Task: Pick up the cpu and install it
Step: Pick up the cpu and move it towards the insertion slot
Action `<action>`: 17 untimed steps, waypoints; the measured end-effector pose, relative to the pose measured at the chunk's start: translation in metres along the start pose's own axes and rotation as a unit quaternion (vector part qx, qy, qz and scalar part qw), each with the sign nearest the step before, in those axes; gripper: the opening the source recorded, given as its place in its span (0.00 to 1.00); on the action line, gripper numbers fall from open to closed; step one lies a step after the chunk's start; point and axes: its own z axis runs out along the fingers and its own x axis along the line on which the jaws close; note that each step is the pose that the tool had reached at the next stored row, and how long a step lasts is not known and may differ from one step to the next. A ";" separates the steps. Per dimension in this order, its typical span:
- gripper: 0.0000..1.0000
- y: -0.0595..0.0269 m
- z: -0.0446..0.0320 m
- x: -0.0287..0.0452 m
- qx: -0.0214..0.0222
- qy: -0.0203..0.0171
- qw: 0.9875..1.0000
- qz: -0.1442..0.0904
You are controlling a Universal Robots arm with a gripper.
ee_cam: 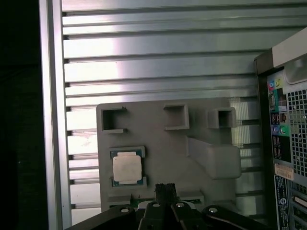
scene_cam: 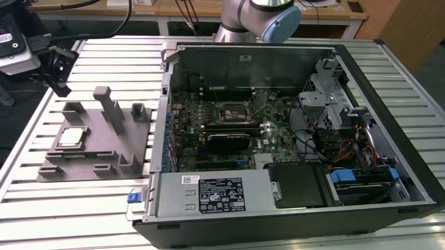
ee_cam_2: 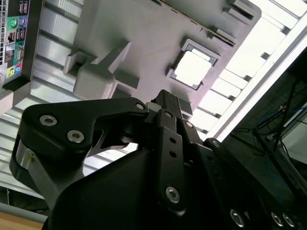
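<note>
The cpu [ee_cam: 127,168] is seen lying flat in a recess of the grey fixture [ee_cam: 163,139] on the table [ee_cam: 144,48]; the gripper [ee_cam: 165,188] is held nearby, fingers [ee_cam: 161,190] pressed together, empty; light, stiff and fragile, the chip is judged best gripped by opposite edges.

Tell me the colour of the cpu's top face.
Silvery-white, with a greenish rim. The cpu shows best in the first wrist view, lying on the grey fixture.
</note>
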 end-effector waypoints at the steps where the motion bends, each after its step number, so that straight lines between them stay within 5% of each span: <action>1: 0.11 0.0000 0.0002 0.0003 0.000 0.000 1.000 0.000; 17: 0.11 -0.0011 0.0053 0.0114 0.000 0.000 1.000 0.000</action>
